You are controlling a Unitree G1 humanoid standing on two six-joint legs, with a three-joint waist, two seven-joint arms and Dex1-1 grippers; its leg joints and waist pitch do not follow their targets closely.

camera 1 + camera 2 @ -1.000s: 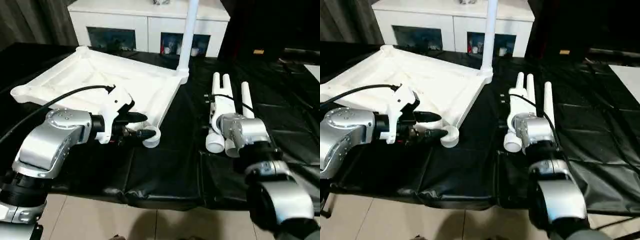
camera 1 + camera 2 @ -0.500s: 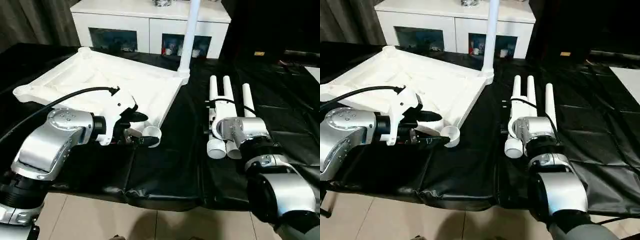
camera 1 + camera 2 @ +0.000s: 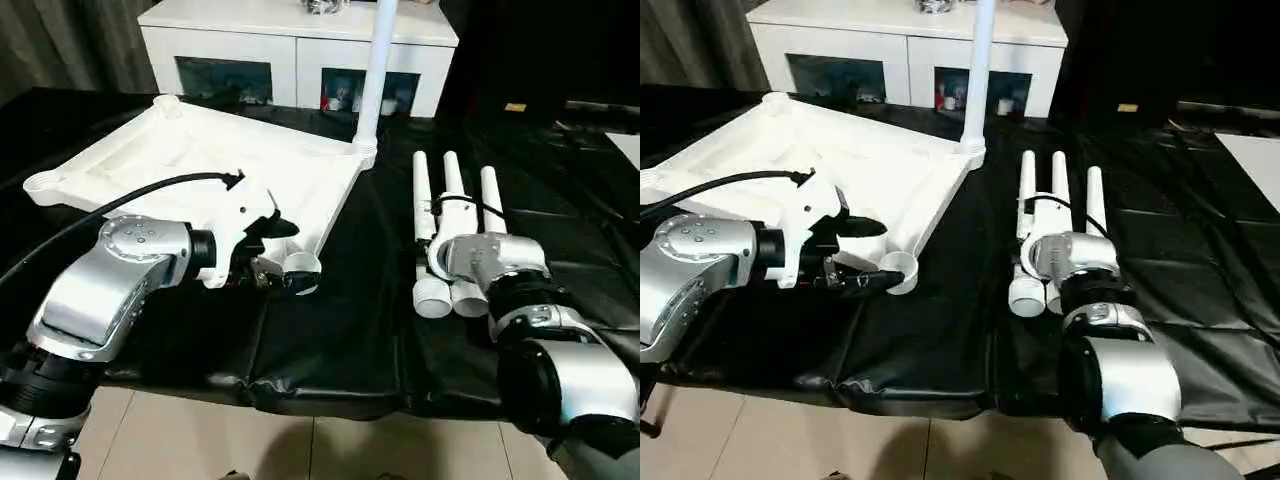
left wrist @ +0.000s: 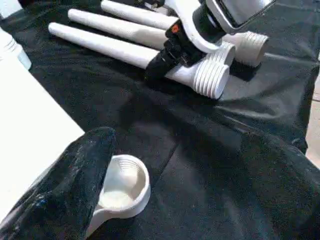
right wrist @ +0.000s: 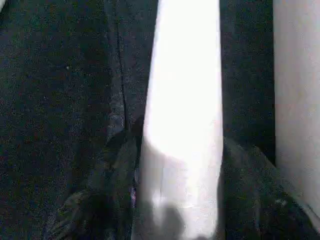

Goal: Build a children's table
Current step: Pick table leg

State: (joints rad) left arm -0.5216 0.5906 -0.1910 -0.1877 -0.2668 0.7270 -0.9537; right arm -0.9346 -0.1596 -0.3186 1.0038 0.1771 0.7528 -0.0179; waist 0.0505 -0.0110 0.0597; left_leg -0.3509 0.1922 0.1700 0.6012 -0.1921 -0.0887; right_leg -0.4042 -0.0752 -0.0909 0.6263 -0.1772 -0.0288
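- The tabletop (image 3: 210, 160) lies upside down on the left part of the black-covered bench (image 3: 340, 330), ribbed side up, its near corner socket (image 3: 301, 268) close to the bench's front edge
- One leg (image 3: 375, 70) already stands upright in the far right corner socket, so by my reckoning one of four is fitted
- Three loose legs (image 3: 452, 215) lie side by side on the right part of the bench, thick threaded ends toward the front edge; all three are left to fit
- The left gripper (image 3: 276, 252) sits at the near corner socket with its fingers spread wide, holding nothing
- The right gripper (image 4: 167, 57) is down over the loose legs; in the right wrist view its dark fingers (image 5: 107, 200) stand on both sides of one leg (image 5: 182, 125), closing round it, though a firm clamp cannot be confirmed
- The left wrist view shows the empty socket's inside and the ridged leg ends, which the head views show less plainly
- The head views give the whole layout and the standing leg, which the wrist views lack
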